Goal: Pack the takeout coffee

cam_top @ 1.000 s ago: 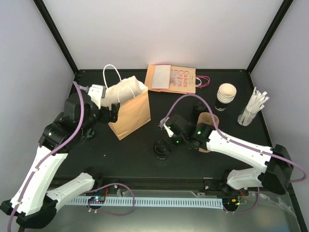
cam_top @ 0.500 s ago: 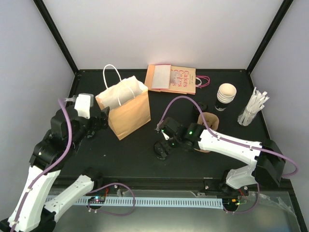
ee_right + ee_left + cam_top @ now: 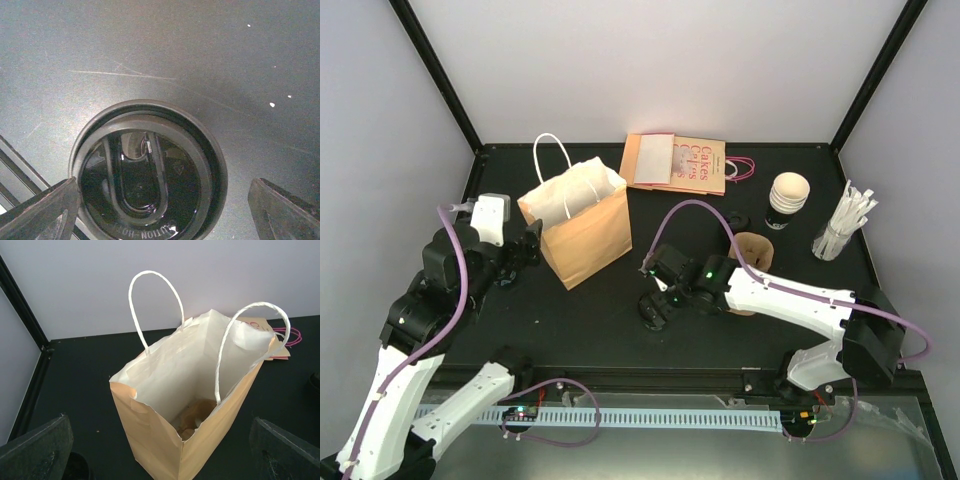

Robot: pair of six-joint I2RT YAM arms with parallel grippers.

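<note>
The takeout coffee (image 3: 147, 192) stood upright on the black table (image 3: 580, 320), a little in front of the middle, with its round black lid on. From the right wrist camera, we looked straight down onto that lid with its raised oval rib. The right gripper (image 3: 160, 207) hung directly over it, its fingers (image 3: 40, 212) spread wide, one on each side of the lid. The cup sat in the gap between them. Whether a pad touched the rim could not be told.

Back and to the left, apart from the cup, a tan paper bag (image 3: 585, 225) stood open with its white twisted handles up. It had a white lining, and something brown lay at the bottom that I could not make out. The left gripper (image 3: 528, 248) faced the bag from just beside its left side, jaws wide apart and holding nothing.

To the right of the coffee, beside the right arm, was the brown pulp carrier (image 3: 752, 255). Further back and to the right stood a stack of open paper cups, pale with black low down. The white wrapped straws (image 3: 845, 225) were near the right edge. A flat bag printed "Cakes" (image 3: 678, 163) lay at the back.
</note>
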